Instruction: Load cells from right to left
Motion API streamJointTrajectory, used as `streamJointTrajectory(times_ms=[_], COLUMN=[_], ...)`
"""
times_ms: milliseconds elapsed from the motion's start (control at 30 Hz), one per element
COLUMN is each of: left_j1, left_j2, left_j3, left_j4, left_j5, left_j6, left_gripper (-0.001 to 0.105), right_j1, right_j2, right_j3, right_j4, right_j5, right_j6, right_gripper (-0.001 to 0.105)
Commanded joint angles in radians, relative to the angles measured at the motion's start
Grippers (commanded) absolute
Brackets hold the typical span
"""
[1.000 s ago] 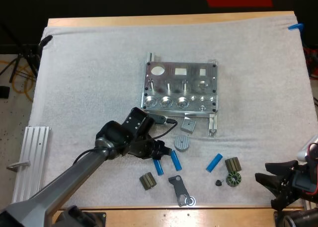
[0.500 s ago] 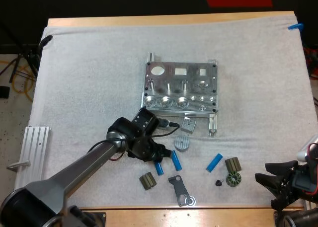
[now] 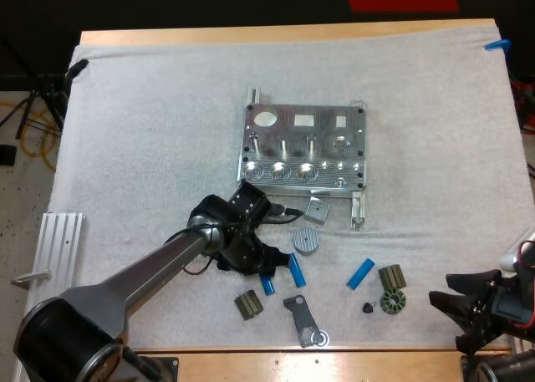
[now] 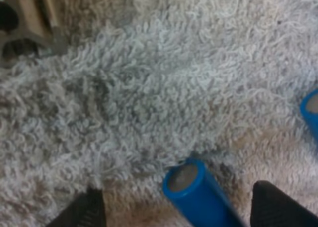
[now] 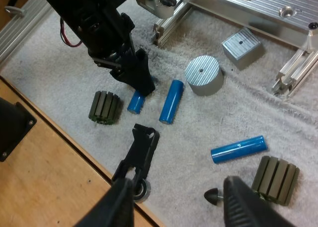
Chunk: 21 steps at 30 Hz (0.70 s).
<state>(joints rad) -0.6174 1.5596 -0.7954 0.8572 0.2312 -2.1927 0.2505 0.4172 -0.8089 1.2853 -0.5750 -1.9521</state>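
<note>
Left wrist view: left gripper (image 4: pixel 180 203) has slid in this past second, fingers parted astride the bright blue cylindrical cell (image 4: pixel 196 194) on the white towelling mat (image 4: pixel 149 88) (no squeeze yet), near the machined metal fixture (image 3: pixel 305 148). A grasp looks lined up. Right gripper (image 5: pixel 179 202) idles, fingers spread.

Alu rail (image 3: pixel 54 273) at mat (image 3: pixel 150 131) left edge; blk bracket (image 3: pixel 301 314) nr front.

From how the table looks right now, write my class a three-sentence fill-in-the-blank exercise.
1. The mat holds ___ blue cylinders.
2. The fingers of the left hand are ___, not shut, either side of one cylinder.
3. The right hand, open, holds ___.
Missing words: three; open; nothing.
</note>
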Motion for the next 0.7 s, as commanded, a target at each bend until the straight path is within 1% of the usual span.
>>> streamJointTrajectory(times_ms=[0, 67, 100, 167, 233, 333, 433, 600, 667], left_j1=[-0.005, -0.005, -0.005, -0.005, -0.005, -0.005, -0.005, -0.005, -0.005], left_j2=[0.025, 0.035, 0.038, 0.038, 0.038, 0.038, 0.038, 0.032, 0.019], left_j3=[0.007, 0.007, 0.007, 0.007, 0.007, 0.007, 0.007, 0.007, 0.007], left_j4=[-0.011, -0.016, -0.021, -0.029, -0.037, -0.046, -0.059, -0.086, -0.104], left_j5=[0.045, 0.052, 0.061, 0.079, 0.080, 0.080, 0.080, 0.080, 0.080], left_j6=[-0.008, -0.008, -0.008, -0.008, -0.008, -0.005, 0.004, 0.006, 0.022], left_gripper=[0.060, 0.060, 0.058, 0.050, 0.037, 0.024, 0.017, 0.015, 0.015], right_j1=[0.001, 0.001, 0.001, 0.001, 0.001, 0.001, 0.001, 0.001, 0.001], right_j2=[-0.001, -0.001, -0.001, -0.001, -0.001, -0.001, -0.001, -0.001, -0.001], right_j3=[-0.012, -0.012, -0.012, -0.012, -0.012, -0.012, -0.012, -0.012, -0.012], right_j4=[-0.012, -0.011, -0.014, -0.014, -0.018, -0.018, -0.018, -0.018, -0.018], right_j5=[-0.006, -0.006, -0.006, -0.006, -0.006, -0.006, -0.006, -0.006, -0.006], right_j6=[-0.013, -0.013, -0.013, -0.013, -0.013, -0.013, -0.013, -0.013, -0.013], right_gripper=[0.042, 0.042, 0.042, 0.042, 0.042, 0.042, 0.042, 0.042, 0.042])
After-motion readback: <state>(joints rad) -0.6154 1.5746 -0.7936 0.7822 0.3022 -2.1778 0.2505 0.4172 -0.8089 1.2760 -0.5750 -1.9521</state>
